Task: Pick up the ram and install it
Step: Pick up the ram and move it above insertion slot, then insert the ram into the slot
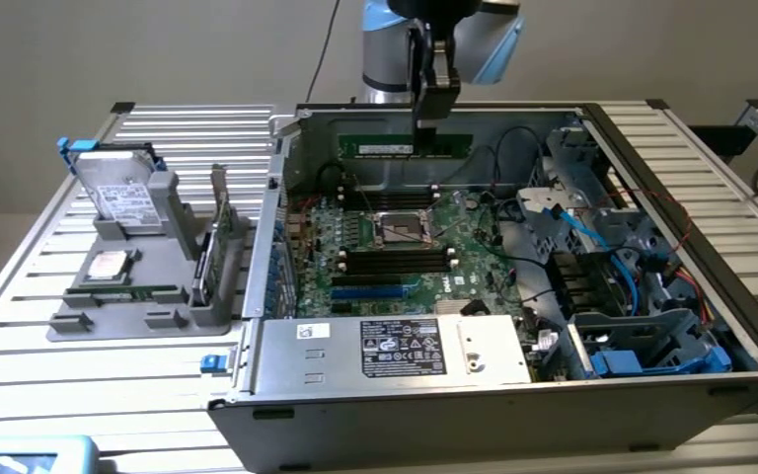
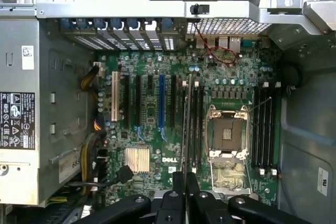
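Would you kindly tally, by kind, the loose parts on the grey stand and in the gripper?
Hard drive: 1, upright
CPU: 1, flat
Expansion card: 1
Ram sticks: 2, the ram in the gripper, another on the stand
Total: 5

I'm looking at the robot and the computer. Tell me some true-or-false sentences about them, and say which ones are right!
1. The end effector is holding the green ram stick. True.
2. The computer case has its side cover on. False: it is open, and the motherboard shows inside.
3. A silver hard drive stands in a grey holder on the exterior view's left of the case. True.
4. The end effector hangs over the grey holder. False: it hangs over the open case.
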`<state>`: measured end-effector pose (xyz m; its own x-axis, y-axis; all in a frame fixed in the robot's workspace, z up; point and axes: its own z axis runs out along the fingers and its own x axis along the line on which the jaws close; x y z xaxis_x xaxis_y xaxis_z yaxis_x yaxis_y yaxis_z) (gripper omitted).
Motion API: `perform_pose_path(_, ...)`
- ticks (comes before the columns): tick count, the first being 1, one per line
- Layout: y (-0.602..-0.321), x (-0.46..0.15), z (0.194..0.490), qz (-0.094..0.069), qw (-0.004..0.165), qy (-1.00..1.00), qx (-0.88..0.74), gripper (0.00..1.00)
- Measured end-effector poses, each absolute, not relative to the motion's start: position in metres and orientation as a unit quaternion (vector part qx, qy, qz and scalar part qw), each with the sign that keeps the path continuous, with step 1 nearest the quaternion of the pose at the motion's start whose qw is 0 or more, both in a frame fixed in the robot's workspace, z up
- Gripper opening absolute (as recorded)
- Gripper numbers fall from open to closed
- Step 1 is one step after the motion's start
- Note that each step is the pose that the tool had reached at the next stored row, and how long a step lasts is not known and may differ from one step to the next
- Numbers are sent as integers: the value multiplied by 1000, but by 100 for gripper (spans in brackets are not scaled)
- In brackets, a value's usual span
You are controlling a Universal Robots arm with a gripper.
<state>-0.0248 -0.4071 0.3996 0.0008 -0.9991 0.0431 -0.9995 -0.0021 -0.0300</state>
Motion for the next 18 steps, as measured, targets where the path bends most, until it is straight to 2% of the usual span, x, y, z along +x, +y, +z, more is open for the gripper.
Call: perform_pose_path(18, -404, -25, 396, 22, 1, -706, 707, 13)
